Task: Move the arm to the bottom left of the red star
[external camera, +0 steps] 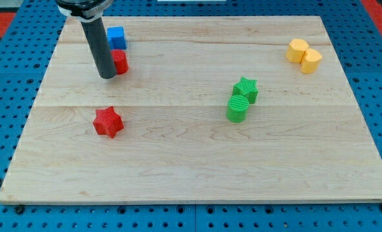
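The red star (108,122) lies on the wooden board (197,167) at the view's left, a little below the middle. My tip (107,75) stands above the star, toward the view's top, with a clear gap of board between them. The rod rises from there to the view's top edge. A red block (120,62) sits right against the rod's right side, partly hidden by it. A blue cube (116,37) sits just above that red block.
A green star (246,89) and a green cylinder-like block (238,108) touch each other right of centre. Two yellow blocks (298,49) (311,60) sit together at the top right. A blue pegboard surface (4,96) surrounds the board.
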Motion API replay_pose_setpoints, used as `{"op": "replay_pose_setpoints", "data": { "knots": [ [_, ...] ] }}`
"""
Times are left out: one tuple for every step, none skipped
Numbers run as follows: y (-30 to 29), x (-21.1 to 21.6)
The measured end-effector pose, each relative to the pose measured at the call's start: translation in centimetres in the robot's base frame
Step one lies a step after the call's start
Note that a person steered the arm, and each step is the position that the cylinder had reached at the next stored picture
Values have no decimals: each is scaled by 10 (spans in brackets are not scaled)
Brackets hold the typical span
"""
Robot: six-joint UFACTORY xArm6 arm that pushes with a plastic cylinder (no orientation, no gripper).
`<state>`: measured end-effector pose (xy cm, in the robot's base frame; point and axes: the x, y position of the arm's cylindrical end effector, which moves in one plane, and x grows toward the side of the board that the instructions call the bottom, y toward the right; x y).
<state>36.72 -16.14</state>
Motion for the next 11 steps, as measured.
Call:
{"op": "replay_pose_setpoints", "data": {
  "knots": [
    [0,0],
    [0,-9],
    [0,-32],
    [0,-28],
    [-26,33],
    [-76,76],
    [-117,108],
    [-118,162],
    [-104,165],
    [-30,175],
    [-19,175]
  ]
}}
